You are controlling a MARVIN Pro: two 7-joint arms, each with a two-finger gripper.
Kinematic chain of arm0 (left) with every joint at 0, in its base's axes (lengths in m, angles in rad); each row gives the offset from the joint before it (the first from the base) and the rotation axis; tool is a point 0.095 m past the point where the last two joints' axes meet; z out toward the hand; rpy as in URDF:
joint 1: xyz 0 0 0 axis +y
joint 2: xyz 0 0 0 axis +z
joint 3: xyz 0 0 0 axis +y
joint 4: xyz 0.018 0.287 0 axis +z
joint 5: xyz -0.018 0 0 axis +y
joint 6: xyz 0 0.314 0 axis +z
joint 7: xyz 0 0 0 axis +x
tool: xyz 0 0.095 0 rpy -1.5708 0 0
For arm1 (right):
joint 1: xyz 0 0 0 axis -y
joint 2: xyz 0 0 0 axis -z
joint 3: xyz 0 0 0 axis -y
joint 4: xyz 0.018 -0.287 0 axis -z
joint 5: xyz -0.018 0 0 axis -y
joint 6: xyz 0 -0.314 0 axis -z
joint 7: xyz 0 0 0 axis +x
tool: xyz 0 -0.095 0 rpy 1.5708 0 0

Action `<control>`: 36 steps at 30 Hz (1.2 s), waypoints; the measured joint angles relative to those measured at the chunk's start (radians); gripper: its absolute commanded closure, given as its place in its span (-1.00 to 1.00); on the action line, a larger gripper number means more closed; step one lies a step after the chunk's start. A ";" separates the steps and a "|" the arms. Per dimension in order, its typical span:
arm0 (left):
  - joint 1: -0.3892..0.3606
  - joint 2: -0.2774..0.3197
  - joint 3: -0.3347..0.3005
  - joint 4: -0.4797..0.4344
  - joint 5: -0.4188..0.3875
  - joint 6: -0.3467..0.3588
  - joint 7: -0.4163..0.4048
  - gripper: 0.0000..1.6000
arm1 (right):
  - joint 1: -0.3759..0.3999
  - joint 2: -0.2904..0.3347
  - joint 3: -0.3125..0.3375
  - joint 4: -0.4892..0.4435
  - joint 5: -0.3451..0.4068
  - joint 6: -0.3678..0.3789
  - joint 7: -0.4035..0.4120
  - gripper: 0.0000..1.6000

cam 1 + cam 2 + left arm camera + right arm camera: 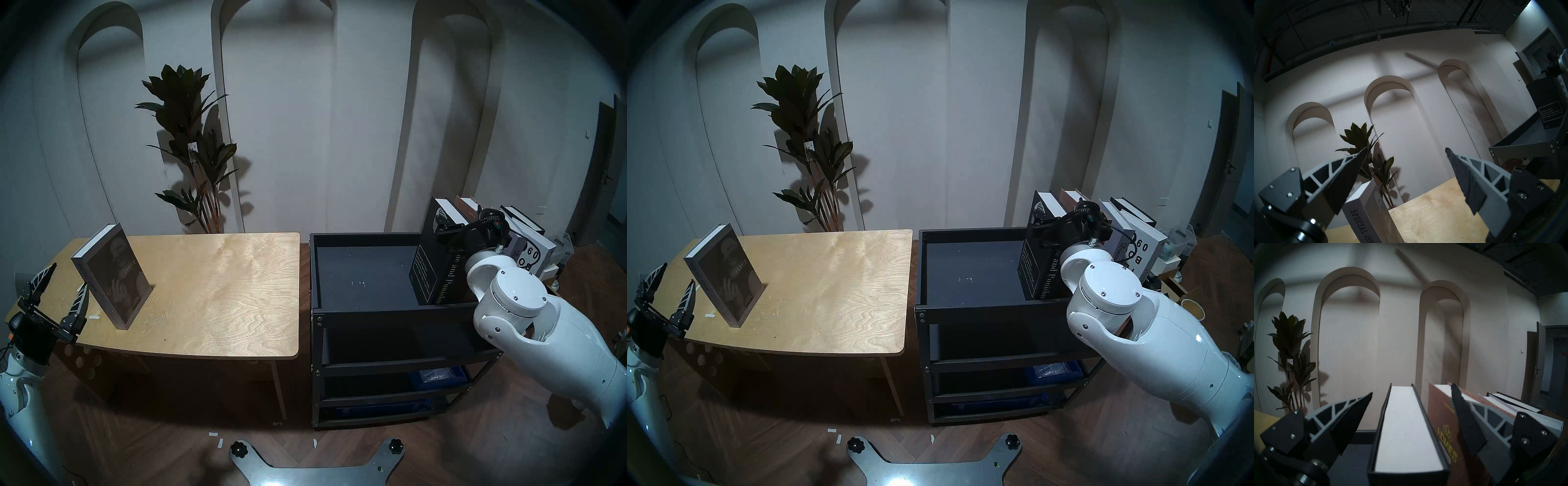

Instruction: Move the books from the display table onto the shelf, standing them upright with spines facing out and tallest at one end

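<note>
Moving your right gripper in to grasp the black book is the step in hand: its jaws stand wide apart on either side of the white page edges, gripping nothing, so go in straight before closing, since the right finger sits just beside the brown book and could nudge it. On the shelf the books crowd the right end of the top tray, upright with spines toward you, the black one at the left of the row. One grey book remains on the table, standing upright near the left end, spine toward the front left corner, a faint portrait on its cover. Your left gripper waits spread and empty just beside it.
</note>
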 measured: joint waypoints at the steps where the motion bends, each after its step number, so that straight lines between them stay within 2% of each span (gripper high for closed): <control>1: 0.000 0.000 0.000 0.000 0.000 0.000 0.000 -1.00 | 0.001 0.003 0.009 -0.009 0.007 0.000 -0.005 -1.00; 8: 0.000 0.000 0.000 0.000 0.000 0.000 0.000 -1.00 | -0.006 0.021 0.068 -0.086 0.046 -0.018 -0.037 -1.00; 12: 0.000 0.000 0.000 0.001 0.000 0.000 -0.001 -1.00 | -0.019 0.023 0.104 -0.152 0.060 -0.058 -0.056 -1.00; 18: -0.002 0.018 -0.015 0.043 -0.001 -0.001 -0.022 -1.00 | -0.036 0.010 0.111 -0.229 0.059 -0.117 -0.060 -1.00; 25: -0.008 0.053 -0.044 0.114 -0.007 0.015 -0.041 -1.00 | -0.071 -0.009 0.046 -0.259 0.046 -0.160 -0.035 -1.00; 36: -0.044 0.091 -0.043 0.189 -0.032 0.066 -0.045 -1.00 | -0.175 -0.037 -0.130 -0.263 0.026 -0.205 0.014 -1.00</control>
